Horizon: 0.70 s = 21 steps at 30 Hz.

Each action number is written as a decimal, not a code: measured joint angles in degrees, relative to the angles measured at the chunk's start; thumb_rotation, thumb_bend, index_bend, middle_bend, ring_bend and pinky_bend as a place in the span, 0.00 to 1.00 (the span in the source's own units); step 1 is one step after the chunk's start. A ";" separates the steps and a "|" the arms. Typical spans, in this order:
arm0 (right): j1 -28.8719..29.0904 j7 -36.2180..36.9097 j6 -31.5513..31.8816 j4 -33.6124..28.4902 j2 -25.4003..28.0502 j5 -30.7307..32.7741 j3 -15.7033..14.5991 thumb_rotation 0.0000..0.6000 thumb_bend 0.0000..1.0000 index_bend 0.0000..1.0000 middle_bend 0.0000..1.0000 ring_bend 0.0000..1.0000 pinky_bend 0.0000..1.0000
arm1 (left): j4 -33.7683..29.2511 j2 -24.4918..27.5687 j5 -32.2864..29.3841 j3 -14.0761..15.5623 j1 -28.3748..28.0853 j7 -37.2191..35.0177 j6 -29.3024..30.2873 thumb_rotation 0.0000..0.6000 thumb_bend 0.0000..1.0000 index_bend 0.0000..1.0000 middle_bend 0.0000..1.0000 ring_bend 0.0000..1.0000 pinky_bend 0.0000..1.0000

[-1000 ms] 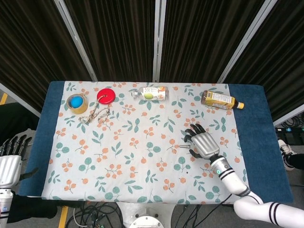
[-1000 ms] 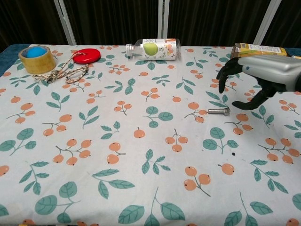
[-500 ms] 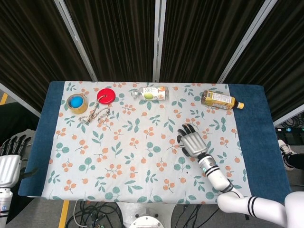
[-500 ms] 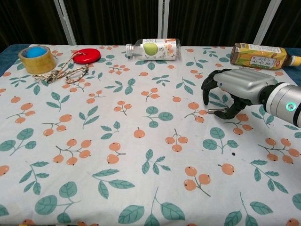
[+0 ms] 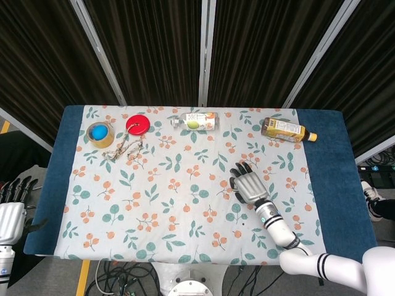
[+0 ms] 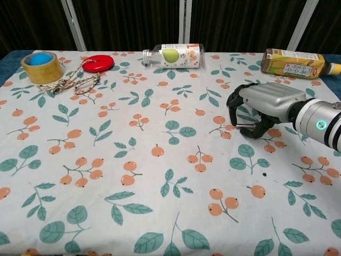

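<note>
My right hand (image 6: 264, 104) hovers low over the floral cloth at the right of the table, fingers arched down. A small metal bolt (image 6: 244, 126) lies on the cloth under it, its shaft showing between the fingertips and the thumb. I see no finger pressing on the bolt. In the head view the right hand (image 5: 249, 185) hides the bolt. My left hand (image 5: 11, 213) hangs off the table's left edge, fingers apart, holding nothing.
A yellow tea bottle (image 6: 293, 61) lies just behind the right hand. A clear bottle (image 6: 173, 55) lies at the back centre. At the back left are a red lid (image 6: 98, 62), a tangled cord (image 6: 72, 82) and a tape roll (image 6: 40, 66).
My right hand has moved left and down over the bolt and curled its fingers around it. The left hand has sunk slightly.
</note>
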 measured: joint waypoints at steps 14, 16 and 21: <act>-1.03 6.98 1.22 -2.34 1.88 -0.73 0.62 1.00 0.38 0.58 0.21 0.00 0.00 | -0.39 0.18 0.13 0.02 0.12 0.47 0.15 1.00 0.11 0.11 0.05 0.00 0.00; -1.49 9.93 1.10 -3.14 2.74 -0.78 0.97 1.00 0.38 0.58 0.22 0.00 0.00 | -0.52 0.25 0.17 0.01 0.10 0.59 0.16 1.00 0.11 0.11 0.05 0.00 0.00; -2.98 20.75 0.13 -4.18 5.36 -1.24 2.01 1.00 0.38 0.59 0.22 0.00 0.00 | -0.76 0.35 0.16 0.02 0.07 0.85 0.08 1.00 0.11 0.11 0.05 0.00 0.00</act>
